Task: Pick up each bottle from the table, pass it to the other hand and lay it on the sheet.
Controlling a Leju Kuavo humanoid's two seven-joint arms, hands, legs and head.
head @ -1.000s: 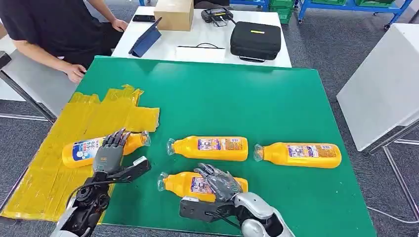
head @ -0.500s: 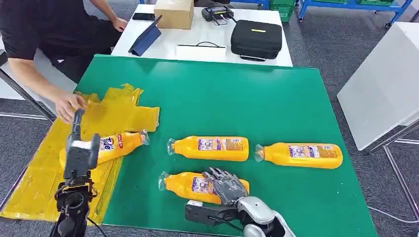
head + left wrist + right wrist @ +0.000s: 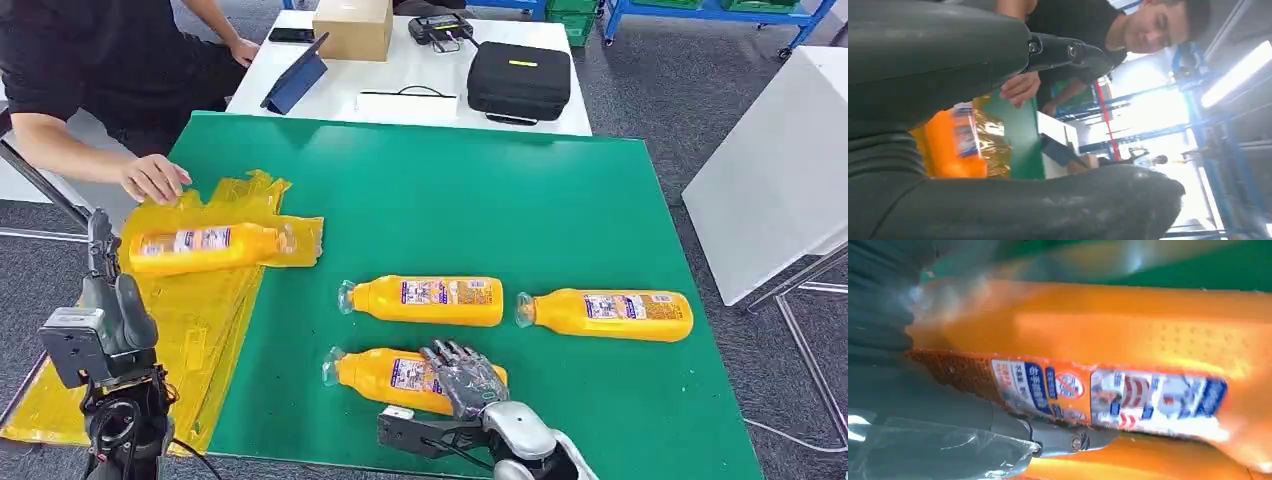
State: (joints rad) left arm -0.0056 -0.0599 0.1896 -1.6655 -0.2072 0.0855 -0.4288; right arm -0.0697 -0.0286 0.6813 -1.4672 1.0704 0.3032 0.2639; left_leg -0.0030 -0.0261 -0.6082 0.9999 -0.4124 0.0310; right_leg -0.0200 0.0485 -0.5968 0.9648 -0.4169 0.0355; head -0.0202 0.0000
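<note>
Three orange bottles lie on the green table (image 3: 520, 200): the nearest bottle (image 3: 385, 372), a middle bottle (image 3: 425, 300) and a right bottle (image 3: 605, 313). My right hand (image 3: 465, 378) lies over the nearest bottle (image 3: 1148, 330), fingers (image 3: 1058, 437) extended across its label, thumb on the near side; the bottle rests on the table. Another orange bottle (image 3: 200, 247) lies on the yellow sheet (image 3: 190, 330). Off the table's left edge, my left hand (image 3: 100, 320) is raised and holds nothing, its fingers (image 3: 948, 65) and thumb apart, with the sheet's bottle (image 3: 955, 150) beyond them.
A person stands at the far left, one hand (image 3: 155, 178) on the sheet's far corner. A white table (image 3: 420, 75) behind carries a black case (image 3: 518, 80), a cardboard box (image 3: 352, 28) and a tablet (image 3: 295, 78). Another white table (image 3: 775, 170) stands at the right.
My left hand let go of the bottle and drew back left, off the table. That bottle now lies farther up the sheet. The person's hand reached onto the sheet. My right hand settled onto the nearest bottle.
</note>
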